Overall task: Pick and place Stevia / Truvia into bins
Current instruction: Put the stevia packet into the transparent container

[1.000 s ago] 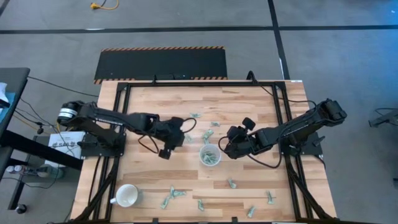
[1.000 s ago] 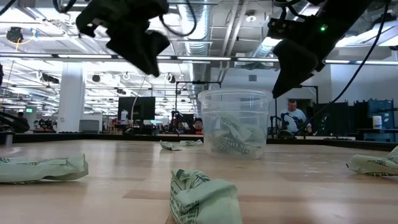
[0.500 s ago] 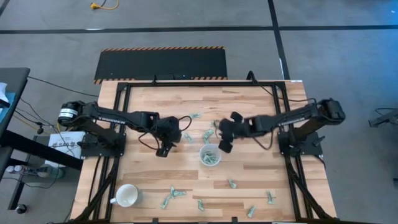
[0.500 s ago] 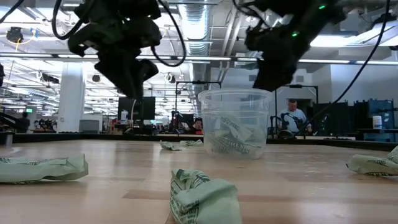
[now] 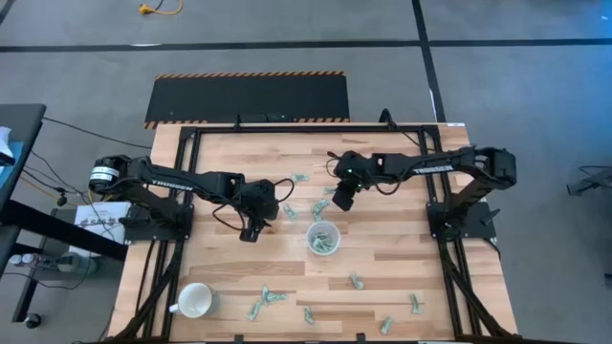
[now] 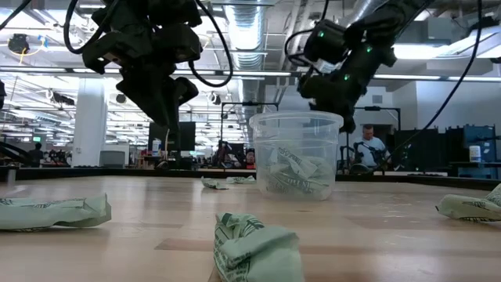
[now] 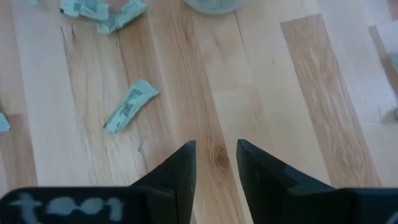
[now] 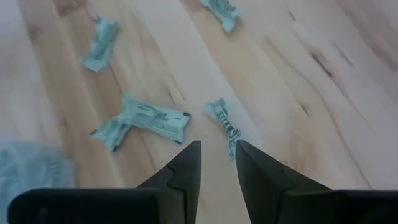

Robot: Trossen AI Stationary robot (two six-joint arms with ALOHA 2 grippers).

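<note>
The clear plastic cup [image 5: 323,239] [image 6: 296,157] stands upright on its base mid-table with several pale green sachets inside. More sachets lie flat on the wood. Some [image 5: 318,206] are beyond the cup and others [image 5: 268,297] are along the near edge. My right gripper [image 5: 338,203] [image 8: 217,152] hovers open beyond the cup, its fingers just short of a small crumpled sachet [image 8: 224,118], with a longer sachet [image 8: 140,121] beside it. My left gripper [image 5: 249,230] [image 7: 216,155] hovers open over bare wood left of the cup, near one sachet [image 7: 130,107].
A white handled mug [image 5: 194,301] stands near the table's near-left corner. Black frame rails [image 5: 182,182] run along the table's sides. In the low view, crumpled sachets [image 6: 254,249] lie close to the near edge in front of the cup.
My right gripper has swung from the cup's right side toward the far edge and the left, and now hangs over the sachets beyond the cup. My left gripper has shifted slightly toward the left, away from the cup. No sachet or cup has moved.
</note>
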